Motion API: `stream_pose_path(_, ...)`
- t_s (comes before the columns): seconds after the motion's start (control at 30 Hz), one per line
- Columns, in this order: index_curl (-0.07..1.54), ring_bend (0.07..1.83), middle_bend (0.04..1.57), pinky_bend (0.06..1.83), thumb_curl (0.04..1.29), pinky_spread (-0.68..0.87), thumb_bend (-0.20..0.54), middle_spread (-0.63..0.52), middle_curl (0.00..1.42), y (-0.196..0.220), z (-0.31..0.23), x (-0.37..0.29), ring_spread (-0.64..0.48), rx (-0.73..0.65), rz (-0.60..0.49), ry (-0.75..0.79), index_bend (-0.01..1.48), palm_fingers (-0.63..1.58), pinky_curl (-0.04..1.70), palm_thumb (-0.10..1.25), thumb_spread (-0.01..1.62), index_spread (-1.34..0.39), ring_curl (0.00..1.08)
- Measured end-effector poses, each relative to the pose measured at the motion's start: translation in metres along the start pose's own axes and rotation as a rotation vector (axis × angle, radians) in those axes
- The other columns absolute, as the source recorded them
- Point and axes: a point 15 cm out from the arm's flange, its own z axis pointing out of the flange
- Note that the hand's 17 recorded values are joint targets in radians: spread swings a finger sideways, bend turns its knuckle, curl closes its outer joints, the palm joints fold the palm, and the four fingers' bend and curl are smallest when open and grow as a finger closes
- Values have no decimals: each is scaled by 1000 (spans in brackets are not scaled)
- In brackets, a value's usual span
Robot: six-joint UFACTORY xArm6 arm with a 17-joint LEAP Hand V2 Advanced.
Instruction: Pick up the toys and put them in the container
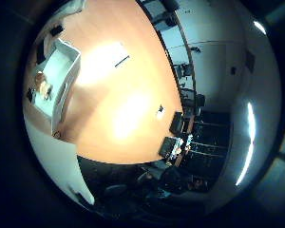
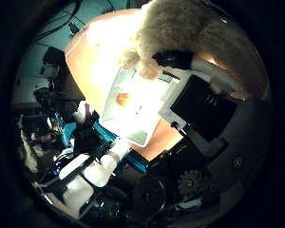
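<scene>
Holding a furry plush toy point(image 2: 190, 28) in the hand point(image 2: 199, 95), fingers curled round it, close against the palm. Hanging well above the wooden table point(image 1: 128, 99), over the white container point(image 2: 133, 109), with a small orange toy point(image 2: 122, 99) lying inside it.

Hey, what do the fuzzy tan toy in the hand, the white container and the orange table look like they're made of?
Fuzzy tan toy: plush fabric, judging by its shaggy, matte pile, held close to the hand. White rectangular container: probably plastic, with smooth thin walls; a small orange toy lies inside. Orange table: likely wood or laminate, with a smooth, glossy surface showing bright light reflections.
</scene>
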Motion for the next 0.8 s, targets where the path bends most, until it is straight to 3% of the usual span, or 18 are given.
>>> stream_pose_path(0.27, 760, 1051, 943, 856, 334, -630, -19, -326, 614, 2, 9, -5, -346, -16, 1, -11, 421, 1092, 401, 986, 1001, -523, 501)
stream_pose_path(0.33, 731, 1057, 906, 889, 319, -625, -42, -345, 612, 2, 9, -5, -354, -16, 3, -12, 281, 939, 420, 910, 1002, -533, 512)
stream_pose_path(0.4, 651, 1011, 820, 912, 301, -563, -43, -364, 592, 4, 9, -3, -363, -18, 4, -14, 137, 641, 430, 810, 987, -548, 501)
stream_pose_path(0.5, 573, 890, 663, 890, 288, -322, -41, -322, 545, 5, 9, -3, -337, -19, 3, -14, 184, 223, 441, 715, 973, -521, 472)
stream_pose_path(0.57, 518, 750, 544, 885, 280, -97, -39, -261, 484, 5, 10, -4, -247, -20, 2, -17, 188, 119, 408, 655, 969, -507, 405)
stream_pose_path(0.7, 424, 601, 392, 882, 279, 215, -32, -152, 405, 6, 12, -8, -54, -30, 0, -35, 163, 28, 366, 606, 967, -485, 331)
stream_pose_path(0.8, 362, 561, 343, 863, 283, 327, -28, -115, 376, 6, 12, -10, 28, -28, 2, -42, 155, 24, 331, 598, 966, -470, 305)
